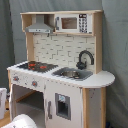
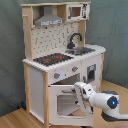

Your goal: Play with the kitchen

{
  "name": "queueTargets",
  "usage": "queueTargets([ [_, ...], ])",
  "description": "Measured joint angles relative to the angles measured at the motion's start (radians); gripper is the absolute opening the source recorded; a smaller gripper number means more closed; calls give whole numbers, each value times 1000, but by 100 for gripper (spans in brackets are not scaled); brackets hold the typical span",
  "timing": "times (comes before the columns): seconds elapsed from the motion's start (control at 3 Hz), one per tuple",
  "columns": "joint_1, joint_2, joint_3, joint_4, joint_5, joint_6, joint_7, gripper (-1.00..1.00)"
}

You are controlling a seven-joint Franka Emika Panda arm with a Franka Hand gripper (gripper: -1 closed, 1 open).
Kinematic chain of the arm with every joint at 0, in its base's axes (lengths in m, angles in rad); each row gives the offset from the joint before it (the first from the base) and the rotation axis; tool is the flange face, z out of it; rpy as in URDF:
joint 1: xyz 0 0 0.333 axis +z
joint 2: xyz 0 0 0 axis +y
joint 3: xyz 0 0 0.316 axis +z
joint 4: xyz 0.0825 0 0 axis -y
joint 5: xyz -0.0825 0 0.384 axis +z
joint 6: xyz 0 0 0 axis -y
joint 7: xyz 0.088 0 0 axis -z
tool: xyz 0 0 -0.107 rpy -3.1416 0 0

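Note:
The kitchen point(image 1: 60, 70) point(image 2: 60, 55) is a tall white and light-wood toy unit, seen in both exterior views. It has a black-red hob point(image 1: 35, 65) point(image 2: 50, 59), a black faucet point(image 1: 85, 58) point(image 2: 74, 40) over the sink point(image 1: 72, 74) point(image 2: 82, 50), knobs point(image 2: 65, 73) and a grey hood point(image 1: 40, 26) point(image 2: 49, 20). In the second exterior view the oven door point(image 2: 64, 103) with its window hangs open and tilts outward. My gripper point(image 2: 79, 91) is at the door's upper right edge. Only a white part of my arm point(image 1: 22, 121) shows in the first exterior view.
A toy microwave point(image 1: 73, 22) point(image 2: 76, 11) sits on the top shelf. A grey curtain point(image 1: 115, 45) hangs behind the kitchen. The floor point(image 2: 15, 117) is light wood. A white object point(image 1: 2, 96) stands at the first exterior view's left edge.

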Motion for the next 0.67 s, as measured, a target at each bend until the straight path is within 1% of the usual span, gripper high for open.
queueTargets([
  [0.33, -2, 0, -27, 9, -77, -39, 47, 100],
  [0.67, -1, 0, -57, 29, -155, -73, 90, 100],
])
